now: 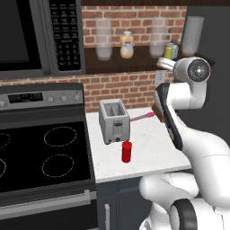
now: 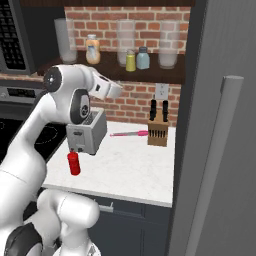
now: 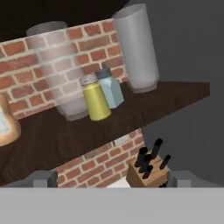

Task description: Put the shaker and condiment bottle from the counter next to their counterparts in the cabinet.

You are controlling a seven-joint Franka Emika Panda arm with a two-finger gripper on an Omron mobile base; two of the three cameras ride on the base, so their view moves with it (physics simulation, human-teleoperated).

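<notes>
The yellow-green shaker point(image 3: 96, 101) stands upright on the cabinet point(image 3: 131, 120) touching the pale blue shaker point(image 3: 110, 89), my gripper point(image 3: 111, 178) level before it, fingers spread wide and empty

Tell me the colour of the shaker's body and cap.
The shaker: yellow-green body, grey cap, clearest in the hand view.

We note a yellow-green shaker point(image 3: 96, 101) with a grey cap, a pale blue shaker point(image 3: 111, 89), a bright red bottle point(image 1: 126, 151), a peach-orange bottle point(image 1: 127, 45) capped white, a dark brown shelf point(image 3: 87, 131), a red brick wall point(image 1: 130, 92), a white speckled worktop point(image 1: 148, 148) and a pink-handled knife point(image 2: 129, 133).
</notes>
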